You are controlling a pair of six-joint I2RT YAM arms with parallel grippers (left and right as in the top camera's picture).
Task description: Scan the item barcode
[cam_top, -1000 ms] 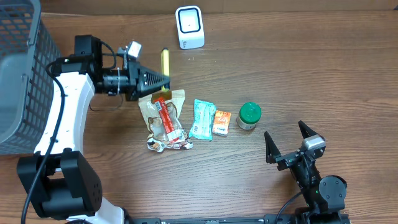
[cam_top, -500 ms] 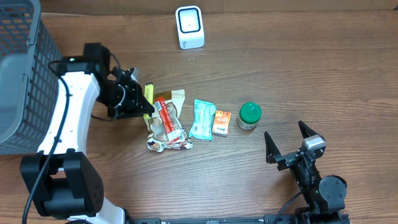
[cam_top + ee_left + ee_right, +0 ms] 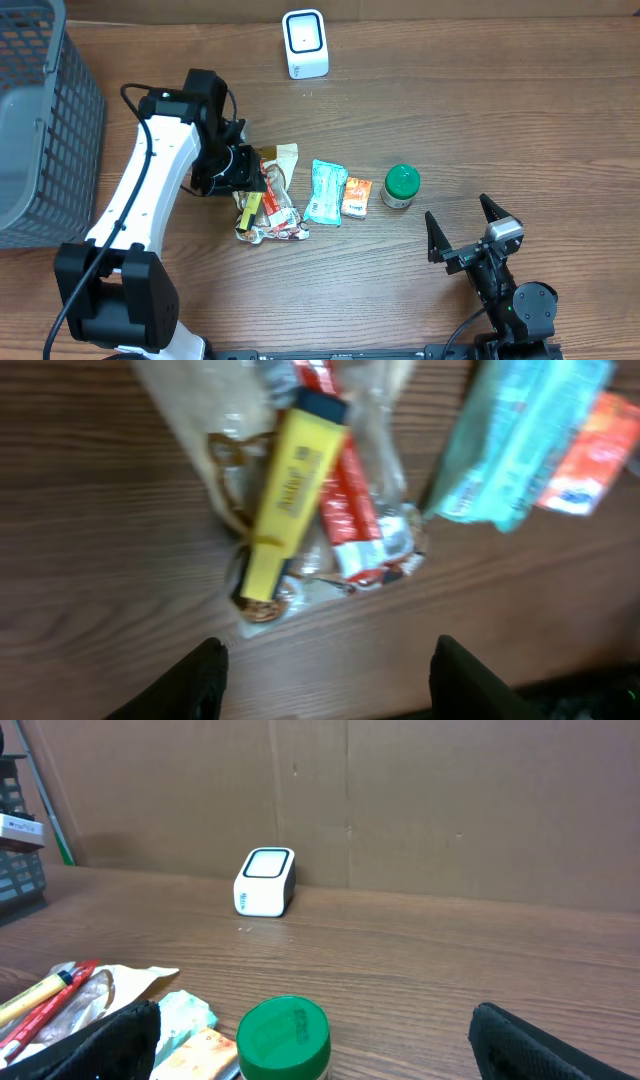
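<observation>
Hovering my left tool point(image 3: 330, 675) over the clear snack bag point(image 3: 190, 400), fingers apart and empty, I see the yellow highlighter point(image 3: 290, 490) lying free across that bag. My right tool point(image 3: 462, 222) waits wide apart, well away from the bag, probably to stay clear.

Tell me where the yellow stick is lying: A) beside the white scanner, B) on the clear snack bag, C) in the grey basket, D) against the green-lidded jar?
B: the left wrist view shows the yellow stick lying across the clear snack bag, free of the open left gripper.
</observation>
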